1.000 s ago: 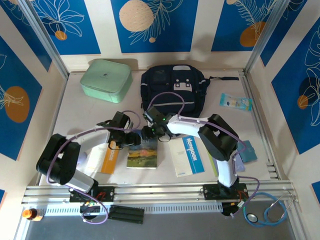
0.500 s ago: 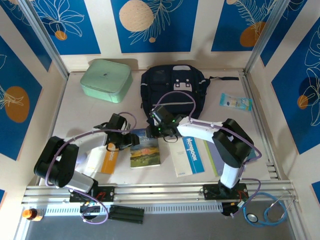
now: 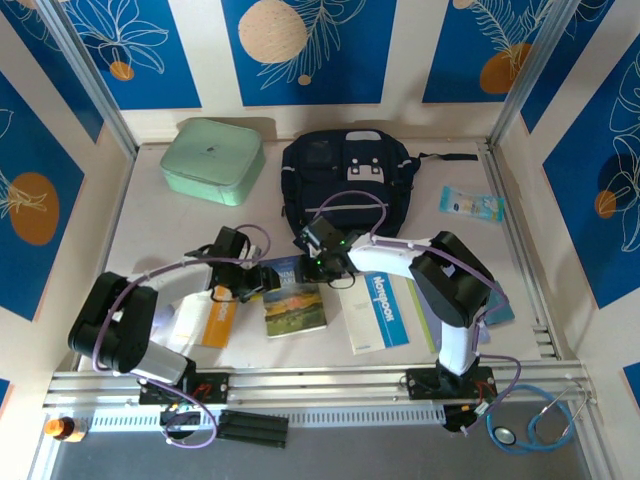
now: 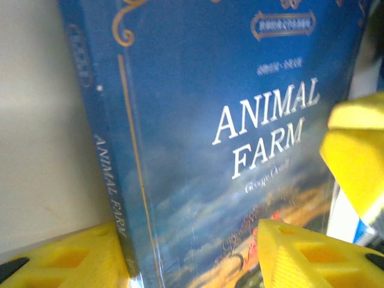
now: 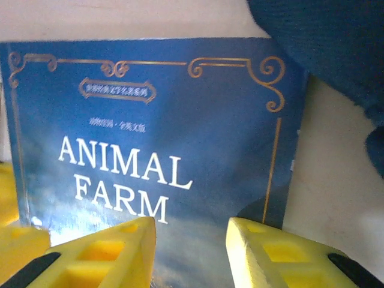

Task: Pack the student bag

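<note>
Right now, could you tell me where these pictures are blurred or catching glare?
Left wrist view: the Animal Farm book is readable, its lower cover and the yellow fingers soft. Right wrist view: title sharp, pale glare lower left of cover, student bag blurred. Top external view: evenly lit, sharp.

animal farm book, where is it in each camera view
top external: the Animal Farm book lies on the table near the middle, just in front of the student bag.
left wrist: close up and slanted, spine at left, white title right of centre.
right wrist: cover across the left and centre, title at lower left.
shared landmark: the student bag, also at the right wrist view's top right.
</note>
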Robot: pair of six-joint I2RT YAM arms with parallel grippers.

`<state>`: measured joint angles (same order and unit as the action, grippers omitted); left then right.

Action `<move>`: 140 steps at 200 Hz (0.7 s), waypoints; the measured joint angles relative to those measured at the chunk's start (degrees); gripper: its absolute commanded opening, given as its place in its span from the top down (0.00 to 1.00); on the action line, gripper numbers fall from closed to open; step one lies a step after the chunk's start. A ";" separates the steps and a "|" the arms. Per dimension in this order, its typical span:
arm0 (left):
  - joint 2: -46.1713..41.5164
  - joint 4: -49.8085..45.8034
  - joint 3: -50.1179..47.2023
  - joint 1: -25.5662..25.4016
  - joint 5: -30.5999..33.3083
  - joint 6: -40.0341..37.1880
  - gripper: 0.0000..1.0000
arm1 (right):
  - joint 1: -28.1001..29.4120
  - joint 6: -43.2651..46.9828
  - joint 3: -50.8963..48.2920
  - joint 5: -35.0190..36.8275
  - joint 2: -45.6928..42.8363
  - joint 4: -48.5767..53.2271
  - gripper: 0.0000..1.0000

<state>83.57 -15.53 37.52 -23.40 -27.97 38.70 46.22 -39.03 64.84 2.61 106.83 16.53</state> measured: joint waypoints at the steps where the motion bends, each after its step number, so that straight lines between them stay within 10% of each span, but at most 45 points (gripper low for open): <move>1: -0.07 0.00 -0.02 0.00 -0.11 0.00 0.48 | -0.07 0.00 0.00 0.00 0.00 0.02 0.61; 140: -5.97 12.92 -6.95 -0.15 -4.57 14.49 0.85 | -0.92 -1.97 -0.87 0.83 -0.52 -0.98 0.62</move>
<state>77.60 -2.61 30.57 -23.55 -32.53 53.19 45.30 -40.99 63.96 3.44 106.30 15.55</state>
